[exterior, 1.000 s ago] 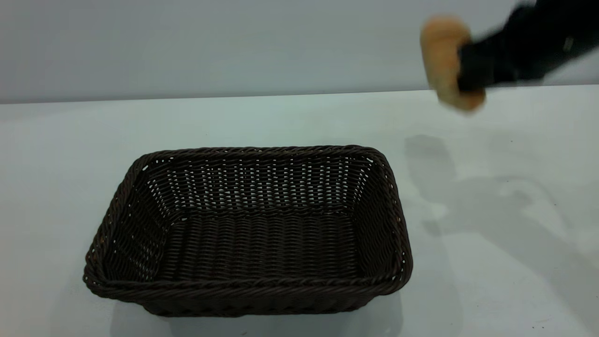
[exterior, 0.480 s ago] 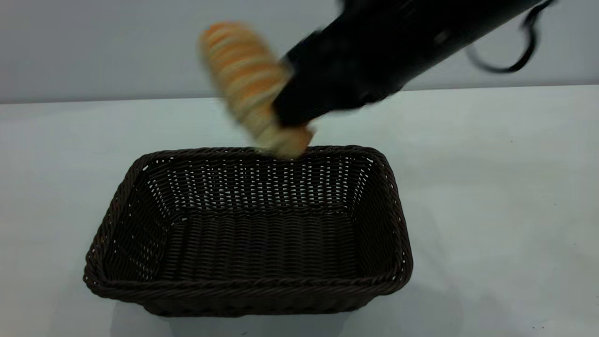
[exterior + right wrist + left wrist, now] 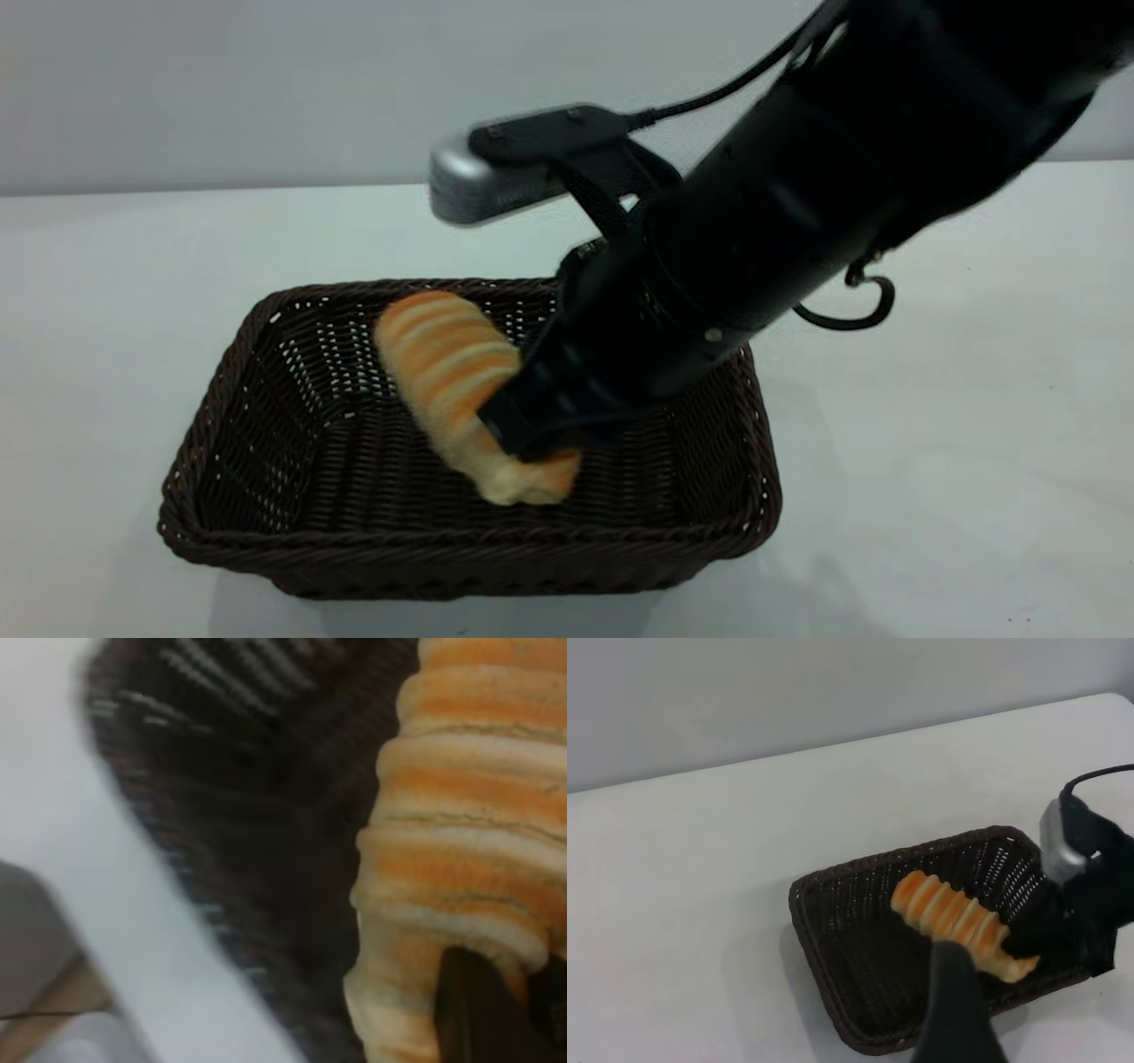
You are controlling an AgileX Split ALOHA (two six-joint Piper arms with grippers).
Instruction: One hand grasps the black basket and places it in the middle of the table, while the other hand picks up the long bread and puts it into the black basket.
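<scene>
**Bread lowered into basket; release pending**

1. Change of state. One second ago the basket (image 3: 469,443) stood empty and the right tool (image 3: 532,434) carried the bread (image 3: 452,381) high above the far right part of the desk (image 3: 930,443). Half a second ago the bread was over the basket's far rim. It is now inside the basket, below rim level, tilted with its lower end close to the woven floor, right of centre. Whether that end touches the floor cannot be determined. The basket has not shifted across the three exterior pictures.

2. Left tool. A single dark finger (image 3: 957,1010) shows at the edge of the left wrist view. The arm looks down on the basket (image 3: 833,992) from well apart. How far that tool is open cannot be told. It holds nothing visible.

3. Right tool. The fingers are closed on the lower part of the bread (image 3: 461,859); one finger (image 3: 483,1010) presses against the crust. The arm reaches in over the right rim, with its grey camera module (image 3: 483,182) above.

4. Task status (judgement). The basket sits about mid-desk, so that step appears complete. Opening the right tool and withdrawing upward appear to be all that remains. The bread may roll on release, but the sloping walls should contain it.

5. Surface and room. The desk is plain white with a few dark specks. A plain pale grey wall (image 3: 266,89) stands behind it.
</scene>
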